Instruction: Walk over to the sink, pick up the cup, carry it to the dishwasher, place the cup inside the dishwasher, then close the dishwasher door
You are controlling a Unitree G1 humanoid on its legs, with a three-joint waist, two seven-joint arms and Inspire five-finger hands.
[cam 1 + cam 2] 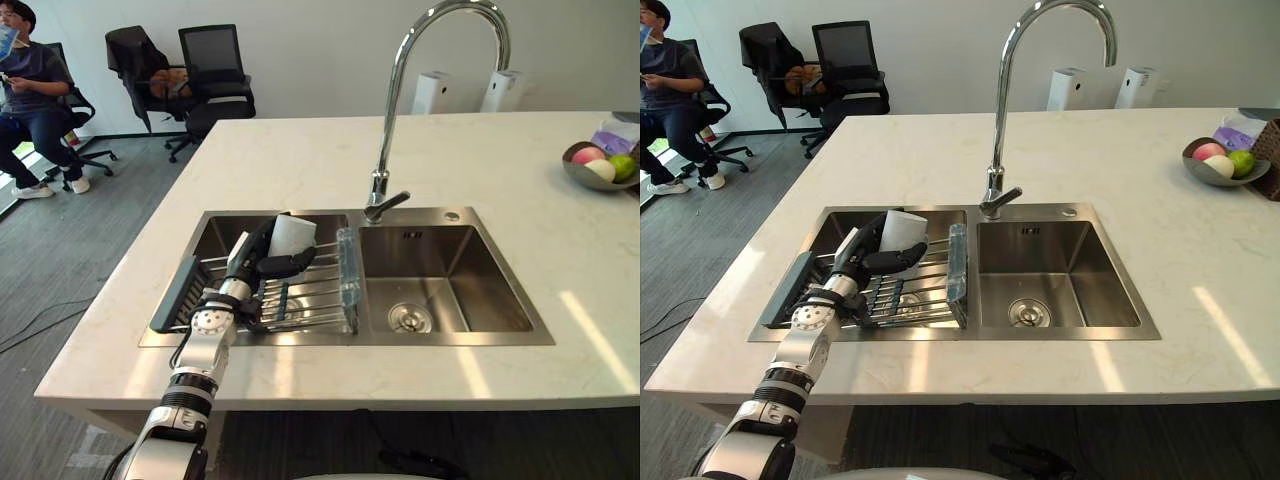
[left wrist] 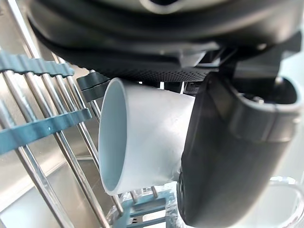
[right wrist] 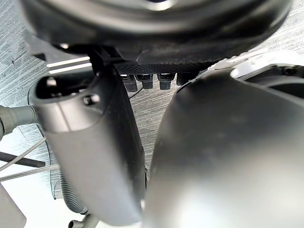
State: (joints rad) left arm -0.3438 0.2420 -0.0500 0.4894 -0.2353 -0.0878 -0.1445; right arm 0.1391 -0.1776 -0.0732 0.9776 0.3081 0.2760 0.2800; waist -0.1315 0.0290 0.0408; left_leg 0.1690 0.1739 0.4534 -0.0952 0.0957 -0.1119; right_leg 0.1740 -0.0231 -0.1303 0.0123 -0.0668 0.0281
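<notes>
A white cup (image 1: 293, 233) lies tilted over the wire drying rack (image 1: 315, 300) in the left basin of the sink (image 1: 470, 290). My left hand (image 1: 262, 265) reaches in from the counter's front edge and is shut on the cup, fingers curled across its side. In the left wrist view the cup (image 2: 142, 137) shows its open mouth, with the thumb (image 2: 223, 156) pressed against its wall and the rack bars behind it. My right hand (image 3: 95, 156) hangs over grey floor, holding nothing, fingers relaxed.
A tall chrome faucet (image 1: 400, 80) arches over the divider between the basins. Clear plastic wraps the rack's right end. A fruit bowl (image 1: 598, 166) sits at the counter's far right. A seated person (image 1: 25, 90) and office chairs (image 1: 205, 75) are beyond the counter.
</notes>
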